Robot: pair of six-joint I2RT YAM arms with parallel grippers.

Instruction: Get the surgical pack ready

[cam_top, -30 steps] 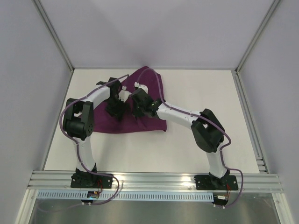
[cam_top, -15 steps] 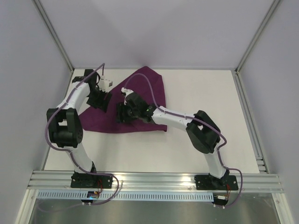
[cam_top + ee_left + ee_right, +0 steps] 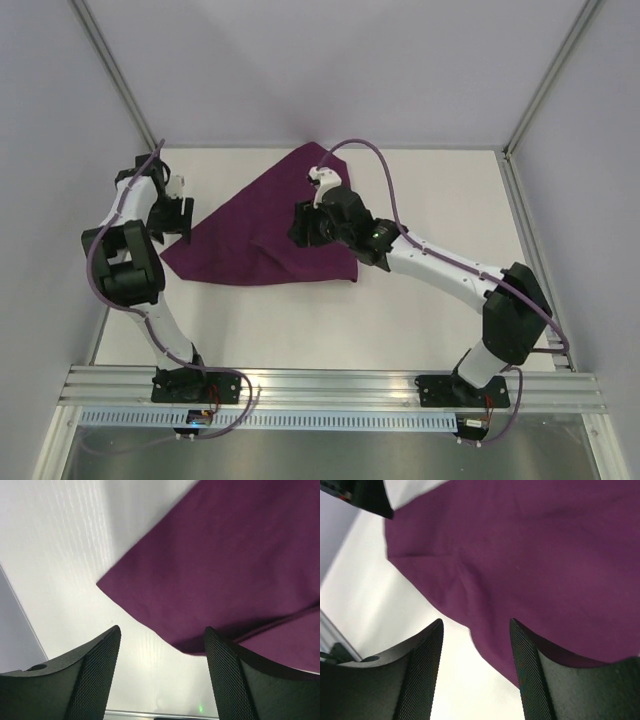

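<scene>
While the purple cloth (image 3: 262, 238) is lying creased and part-folded on the table (image 3: 430, 190), left of centre, the left gripper (image 3: 172, 222) is hovering spread and empty by its left corner. The right gripper (image 3: 303, 228) is hanging only part open over its middle. Flattening it is probably calling for each gripper pinching a single layer at opposite corners and pulling evenly.

left pincer (image 3: 176, 218) swung out past the cloth (image 3: 255, 228) left corner (cloth now spread wider), right pincer (image 3: 306, 228) drawn back rightward
</scene>
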